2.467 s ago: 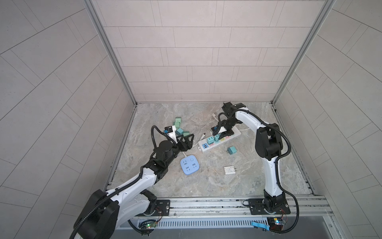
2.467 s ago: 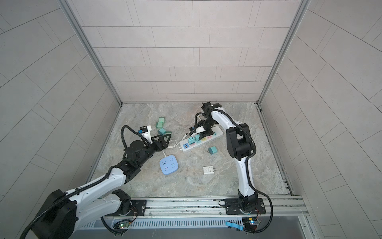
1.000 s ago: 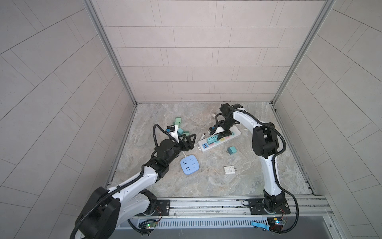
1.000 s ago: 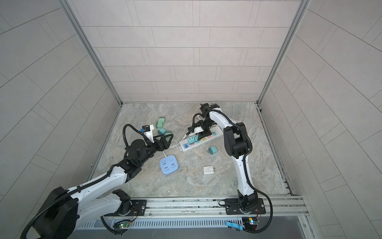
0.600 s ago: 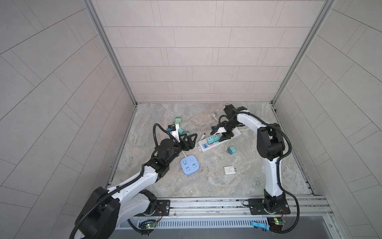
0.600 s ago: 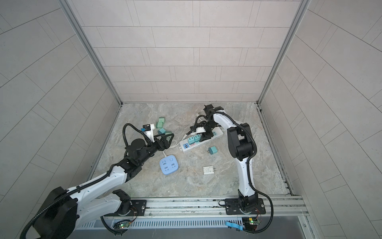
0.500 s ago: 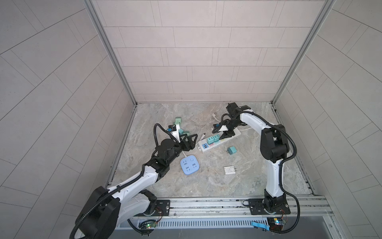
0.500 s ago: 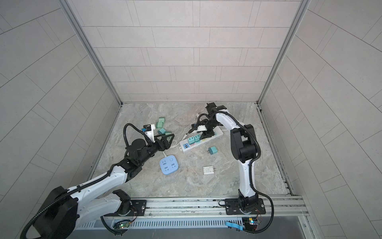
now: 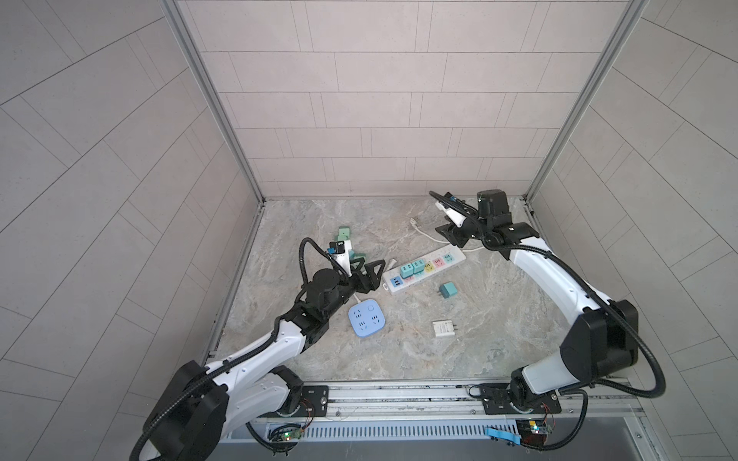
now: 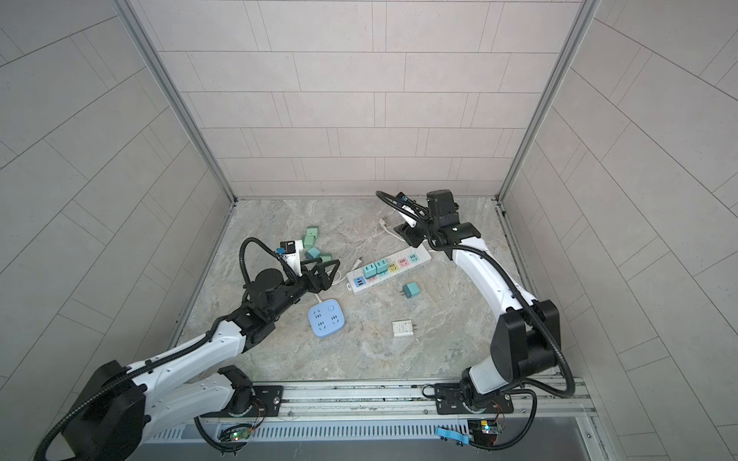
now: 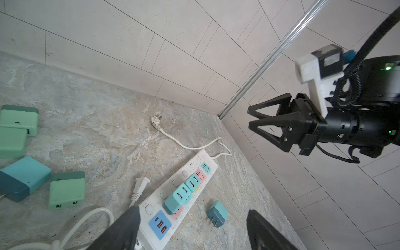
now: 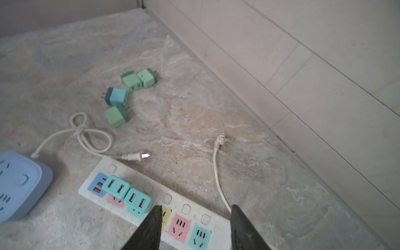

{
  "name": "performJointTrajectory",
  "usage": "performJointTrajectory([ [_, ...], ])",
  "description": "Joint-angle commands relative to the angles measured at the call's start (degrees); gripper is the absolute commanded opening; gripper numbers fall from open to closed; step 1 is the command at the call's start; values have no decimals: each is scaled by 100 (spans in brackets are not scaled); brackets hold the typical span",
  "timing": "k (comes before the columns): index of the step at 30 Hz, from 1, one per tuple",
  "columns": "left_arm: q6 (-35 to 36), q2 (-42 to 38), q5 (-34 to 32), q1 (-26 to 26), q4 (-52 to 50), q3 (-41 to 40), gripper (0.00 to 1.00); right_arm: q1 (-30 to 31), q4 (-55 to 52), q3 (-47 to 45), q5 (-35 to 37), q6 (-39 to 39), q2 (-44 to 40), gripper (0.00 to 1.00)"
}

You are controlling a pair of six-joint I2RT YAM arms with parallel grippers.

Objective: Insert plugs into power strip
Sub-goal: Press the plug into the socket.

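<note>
The white power strip (image 9: 435, 266) (image 10: 399, 265) (image 11: 155, 205) (image 12: 149, 188) lies diagonally on the stone floor, with two teal plugs (image 9: 412, 269) (image 10: 376, 268) (image 11: 181, 194) (image 12: 126, 193) seated side by side near its USB end. My right gripper (image 9: 449, 235) (image 10: 403, 233) (image 11: 249, 118) (image 12: 197, 207) hovers open and empty above the strip's far end, over its yellow, pink and teal sockets. Also open and empty, my left gripper (image 9: 369, 267) (image 10: 329, 265) (image 11: 192, 213) sits at the strip's USB end. A loose teal plug (image 9: 448, 290) (image 10: 411, 290) (image 11: 217, 213) lies beside the strip. Nearer the front lies a white charger block (image 9: 442, 329) (image 10: 403, 328).
Several green and teal plugs (image 9: 344, 235) (image 10: 312, 239) (image 11: 67, 190) (image 12: 129, 86) are piled at the back left. A square blue socket hub (image 9: 366, 319) (image 10: 326, 318) (image 12: 17, 184) sits by my left arm. White cords (image 12: 216, 173) and their small plugs (image 12: 136, 156) trail behind the strip. Tiled walls close in three sides.
My right gripper has opened and drawn up and back from the strip, leaving the second teal plug seated. The left arm has barely moved.
</note>
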Motion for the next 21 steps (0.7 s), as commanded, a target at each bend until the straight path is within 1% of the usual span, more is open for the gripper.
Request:
performJointTrajectory([
  [1,286,-243,-235,-157,-179,208,84,-28,450,-699,1012,2330,-566,56],
  [4,615,-319,-495,-406,-338,273,84,-46,616,-1369,1514,3336,-1216,55],
  [6,901,-228,-565,-580,-379,354,84,-47,971,-1857,1424,3770,-1590,55],
  [7,1111,-82,-514,-663,-431,488,83,-45,1087,-2072,1316,3983,-1753,56],
  [8,1273,109,-509,-731,-588,666,81,-43,1143,-2229,1307,4207,-1873,56],
  [10,1336,632,-766,-827,-1375,1233,75,-38,1085,-2398,1530,4964,-1928,49],
  [11,1299,903,-801,-833,-1649,1489,73,-37,1023,-2385,1532,5147,-1832,40],
  [12,1312,1223,-824,-838,-1930,1777,69,-27,938,-2292,1307,5156,-1662,29],
  [13,1350,1527,-839,-835,-2222,2049,67,-5,853,-2143,998,4954,-1408,21],
  [14,1384,1785,-884,-837,-2451,2267,65,108,792,-2052,927,4845,-1177,16],
  [16,1447,2314,-990,-837,-2985,2742,62,358,747,-1849,973,4816,-580,12],
  [19,1660,2939,-788,-828,-3475,3323,61,708,718,-1382,1001,4731,319,7],
  [21,1758,3280,-738,-837,-3819,3652,61,857,582,-1006,1091,4681,803,7],
])
